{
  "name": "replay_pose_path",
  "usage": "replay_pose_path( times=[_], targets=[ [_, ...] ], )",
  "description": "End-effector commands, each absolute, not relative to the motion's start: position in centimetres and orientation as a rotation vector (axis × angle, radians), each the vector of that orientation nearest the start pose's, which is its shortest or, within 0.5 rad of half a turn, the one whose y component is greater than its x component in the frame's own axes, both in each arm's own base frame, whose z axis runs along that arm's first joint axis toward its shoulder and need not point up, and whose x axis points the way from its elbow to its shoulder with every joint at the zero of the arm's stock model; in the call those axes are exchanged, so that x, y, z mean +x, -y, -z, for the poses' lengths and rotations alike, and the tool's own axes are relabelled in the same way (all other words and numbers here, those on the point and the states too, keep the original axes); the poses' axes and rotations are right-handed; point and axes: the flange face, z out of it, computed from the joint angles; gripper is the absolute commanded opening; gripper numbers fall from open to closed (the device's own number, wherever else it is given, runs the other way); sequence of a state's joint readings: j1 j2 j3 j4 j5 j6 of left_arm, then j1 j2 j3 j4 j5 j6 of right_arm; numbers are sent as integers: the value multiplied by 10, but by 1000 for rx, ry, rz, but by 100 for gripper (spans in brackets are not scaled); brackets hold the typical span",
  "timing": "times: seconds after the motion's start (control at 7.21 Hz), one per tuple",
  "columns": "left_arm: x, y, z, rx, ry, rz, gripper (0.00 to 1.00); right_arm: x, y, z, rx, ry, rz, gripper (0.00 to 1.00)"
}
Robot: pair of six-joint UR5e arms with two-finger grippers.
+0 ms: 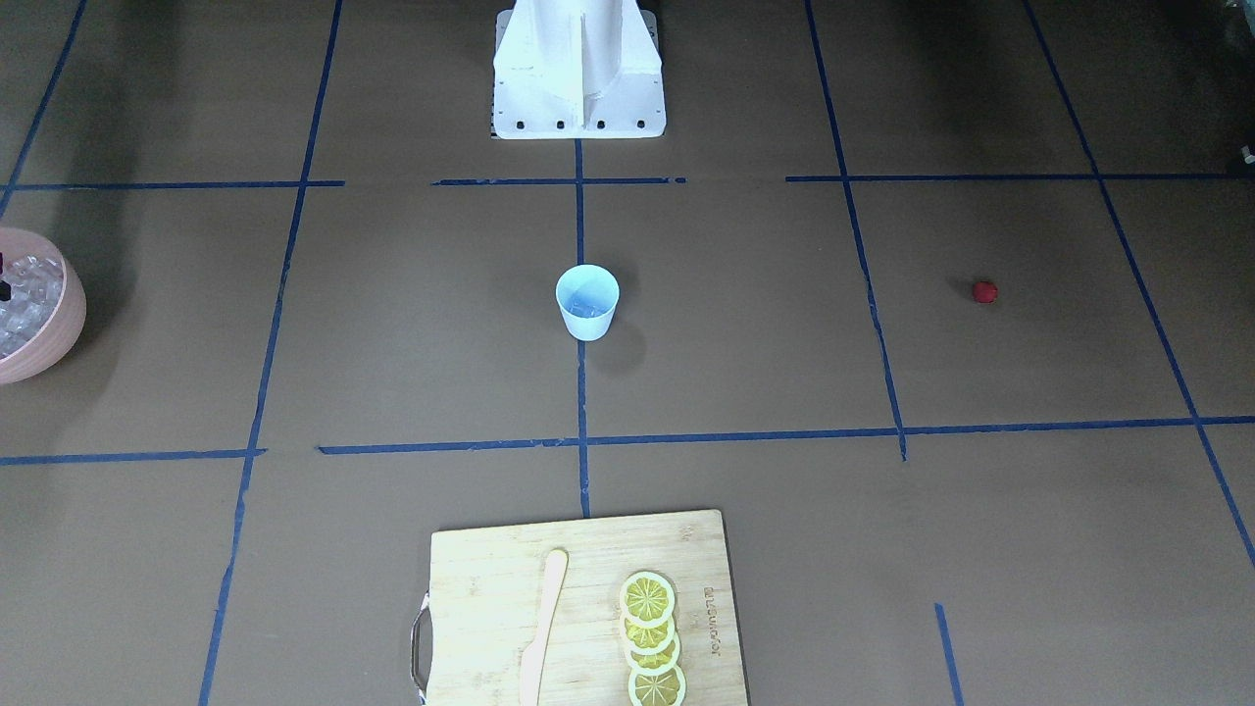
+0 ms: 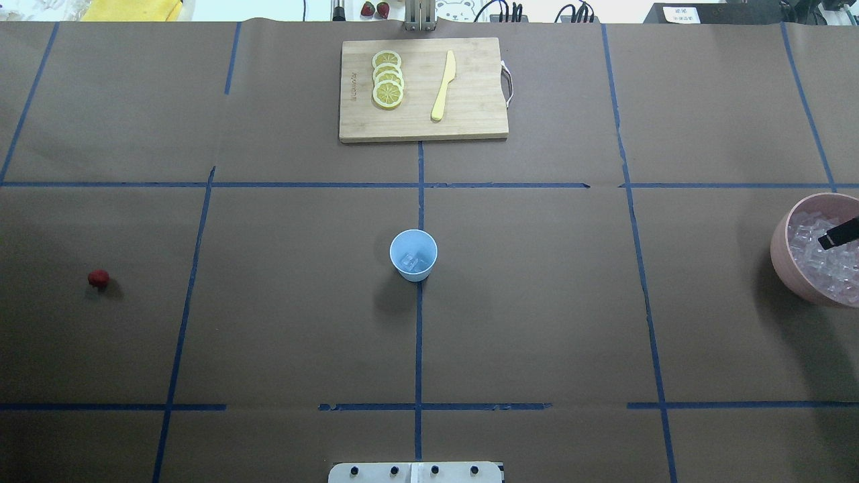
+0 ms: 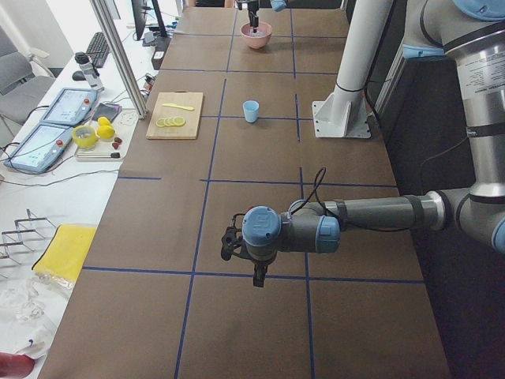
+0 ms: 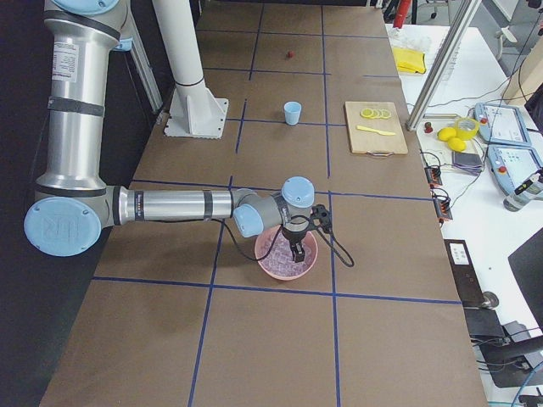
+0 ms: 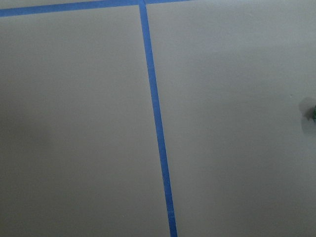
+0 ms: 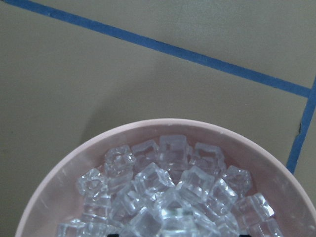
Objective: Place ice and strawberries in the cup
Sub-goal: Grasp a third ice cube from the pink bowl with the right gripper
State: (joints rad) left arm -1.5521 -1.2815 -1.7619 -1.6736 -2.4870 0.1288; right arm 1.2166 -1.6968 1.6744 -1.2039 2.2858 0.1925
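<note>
The pale blue cup (image 2: 413, 255) stands at the table's middle, also in the front view (image 1: 588, 304), with a few clear ice cubes (image 2: 411, 261) in its bottom. A heap of ice (image 6: 168, 192) fills the pink bowl (image 2: 778, 248) at the right edge. My right gripper (image 4: 296, 251) hangs just over that ice; one black finger (image 2: 842, 233) shows overhead, and I cannot tell whether it is open or shut. The red strawberry (image 2: 98, 279) lies alone far left. My left gripper (image 3: 256, 280) hovers low over bare table; I cannot tell its state.
A wooden cutting board (image 2: 423, 124) lies at the far middle with lemon slices (image 2: 388, 79) and a pale yellow knife (image 2: 443, 87). Blue tape lines mark the brown table. The white robot base (image 1: 578, 88) stands in front of the cup.
</note>
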Motion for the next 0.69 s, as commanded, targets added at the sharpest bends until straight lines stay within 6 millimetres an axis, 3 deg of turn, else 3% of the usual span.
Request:
replay_pose_path(
  times=[0.0, 0.42, 0.56],
  targets=[
    [-47, 370, -669, 53, -915, -140, 100, -96, 453, -633, 119, 772, 273, 75],
    [-48, 370, -669, 53, -915, -138, 100, -97, 454, -632, 121, 772, 277, 36],
    [-48, 370, -669, 53, -915, -138, 100, -98, 454, -632, 121, 772, 279, 33]
  ],
)
